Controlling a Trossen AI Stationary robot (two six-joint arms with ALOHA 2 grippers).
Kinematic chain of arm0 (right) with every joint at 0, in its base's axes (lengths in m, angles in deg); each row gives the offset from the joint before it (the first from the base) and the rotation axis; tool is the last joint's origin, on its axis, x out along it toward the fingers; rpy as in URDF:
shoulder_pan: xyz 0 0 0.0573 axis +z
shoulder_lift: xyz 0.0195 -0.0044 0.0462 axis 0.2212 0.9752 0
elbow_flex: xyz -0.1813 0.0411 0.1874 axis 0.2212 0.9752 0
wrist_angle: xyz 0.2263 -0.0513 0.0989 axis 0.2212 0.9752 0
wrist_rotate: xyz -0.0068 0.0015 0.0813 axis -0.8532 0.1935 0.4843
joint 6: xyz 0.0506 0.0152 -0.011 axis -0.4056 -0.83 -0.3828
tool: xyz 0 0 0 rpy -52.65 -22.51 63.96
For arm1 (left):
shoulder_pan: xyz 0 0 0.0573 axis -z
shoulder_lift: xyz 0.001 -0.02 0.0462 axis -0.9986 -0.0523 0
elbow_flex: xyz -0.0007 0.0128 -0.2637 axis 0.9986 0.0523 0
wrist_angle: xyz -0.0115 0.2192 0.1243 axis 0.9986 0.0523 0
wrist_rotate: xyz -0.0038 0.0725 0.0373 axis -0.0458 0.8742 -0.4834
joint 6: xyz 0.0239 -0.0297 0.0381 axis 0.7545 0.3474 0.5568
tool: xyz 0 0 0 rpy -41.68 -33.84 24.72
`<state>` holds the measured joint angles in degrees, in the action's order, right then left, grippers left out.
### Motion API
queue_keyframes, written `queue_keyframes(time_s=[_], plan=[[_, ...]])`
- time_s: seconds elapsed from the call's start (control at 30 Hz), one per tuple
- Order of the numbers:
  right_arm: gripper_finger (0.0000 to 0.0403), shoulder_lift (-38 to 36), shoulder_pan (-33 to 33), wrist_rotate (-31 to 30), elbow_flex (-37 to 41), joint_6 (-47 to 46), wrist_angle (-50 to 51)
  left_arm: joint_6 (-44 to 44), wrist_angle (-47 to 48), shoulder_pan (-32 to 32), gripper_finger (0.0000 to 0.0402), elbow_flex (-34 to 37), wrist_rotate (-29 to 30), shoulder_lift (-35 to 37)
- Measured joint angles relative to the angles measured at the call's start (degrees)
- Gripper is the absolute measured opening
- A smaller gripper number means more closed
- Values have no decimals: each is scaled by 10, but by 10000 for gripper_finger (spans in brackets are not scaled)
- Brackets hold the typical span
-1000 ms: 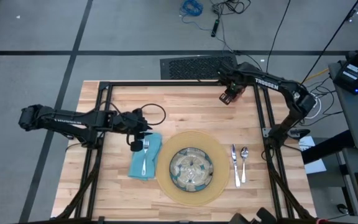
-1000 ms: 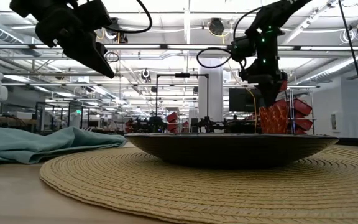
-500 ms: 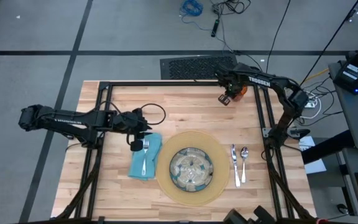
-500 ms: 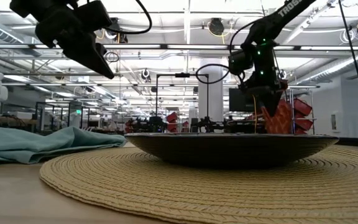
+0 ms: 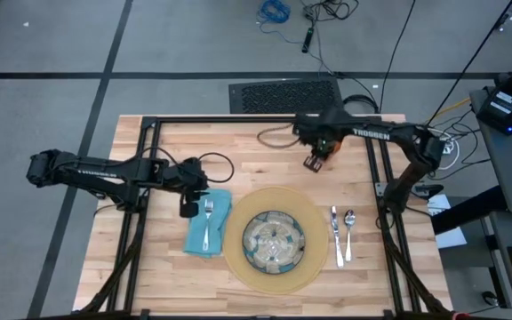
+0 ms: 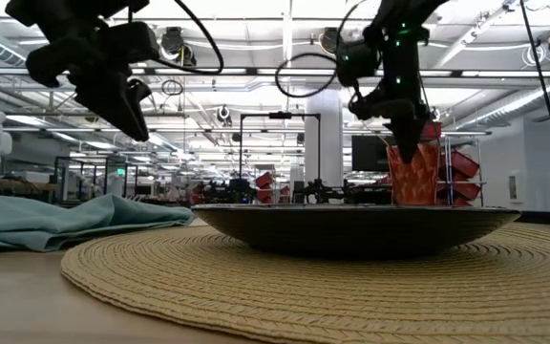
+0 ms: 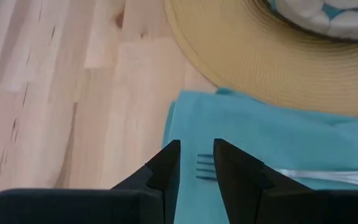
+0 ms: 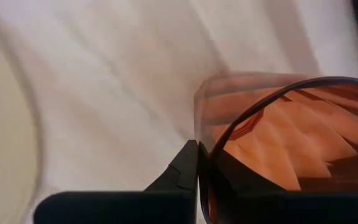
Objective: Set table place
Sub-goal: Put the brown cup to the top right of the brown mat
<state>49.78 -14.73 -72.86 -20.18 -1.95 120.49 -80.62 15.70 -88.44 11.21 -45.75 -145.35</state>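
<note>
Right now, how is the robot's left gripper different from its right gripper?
The right gripper is shut on the orange cup, pinching its rim; the left gripper holds nothing, its fingers slightly apart. The right gripper is near the table's far side, beyond the mat; the left gripper hangs over the fork on the teal napkin. Both are dark and two-fingered.

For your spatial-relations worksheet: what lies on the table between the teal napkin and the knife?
In the high view, the tan mat carrying the glass plate lies between napkin and knife.

Plank table (image 5: pixel 256 147), mat (image 5: pixel 314 258), napkin (image 5: pixel 196 238), knife (image 5: pixel 334 236), spoon (image 5: pixel 348 233)
</note>
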Motion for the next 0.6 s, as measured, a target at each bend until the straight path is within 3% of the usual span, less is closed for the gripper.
queue_keyframes(time_s=[0.23, 0.6], plan=[[1, -4, 94, 20, 0, -51, 1, 0, 11, 0, 83, 0, -1, 0], [0, -3, 162, 47, 0, -116, -9, -17, 19, 1, 83, 0, -48, 0]])
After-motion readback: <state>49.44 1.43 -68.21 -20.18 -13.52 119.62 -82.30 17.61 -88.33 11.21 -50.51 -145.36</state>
